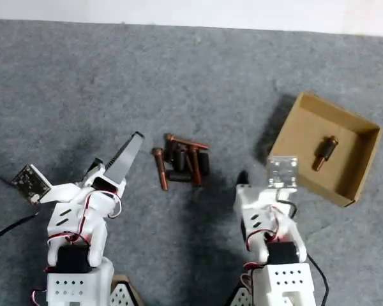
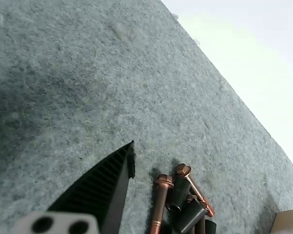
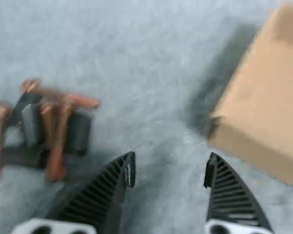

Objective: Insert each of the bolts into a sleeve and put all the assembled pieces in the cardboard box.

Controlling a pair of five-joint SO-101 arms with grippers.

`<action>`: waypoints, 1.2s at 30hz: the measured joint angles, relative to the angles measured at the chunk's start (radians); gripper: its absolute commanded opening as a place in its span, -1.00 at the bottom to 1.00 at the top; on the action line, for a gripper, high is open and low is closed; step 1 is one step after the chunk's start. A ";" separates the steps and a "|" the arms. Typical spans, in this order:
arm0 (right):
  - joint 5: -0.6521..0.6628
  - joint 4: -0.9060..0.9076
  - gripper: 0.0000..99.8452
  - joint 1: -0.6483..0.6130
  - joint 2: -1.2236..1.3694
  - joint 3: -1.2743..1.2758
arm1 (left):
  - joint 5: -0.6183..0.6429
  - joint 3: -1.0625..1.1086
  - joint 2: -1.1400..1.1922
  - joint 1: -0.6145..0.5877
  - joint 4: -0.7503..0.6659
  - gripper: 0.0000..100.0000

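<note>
Grey felt tabletop, pale backdrop beyond, holds cardboard box

Spread pincer; perhaps 4 bolts; cardboard box

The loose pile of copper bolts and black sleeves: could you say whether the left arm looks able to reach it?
Probably yes: the left claw sits beside the pile of copper bolts and black sleeves, with only bare grey felt between them.
</note>
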 measured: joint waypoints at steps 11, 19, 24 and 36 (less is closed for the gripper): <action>0.000 -0.005 -0.58 -0.216 0.221 -0.273 | 0.000 0.000 0.000 0.000 -0.003 0.17; 0.000 -0.187 -0.58 -0.224 0.878 -0.603 | 0.000 0.000 0.000 0.000 -0.003 0.17; 0.000 -0.201 -0.58 -0.224 1.200 -0.726 | 0.000 0.000 0.000 0.000 -0.003 0.17; -0.132 -0.204 -0.58 -0.224 1.372 -0.813 | 0.000 0.000 0.000 0.000 -0.003 0.17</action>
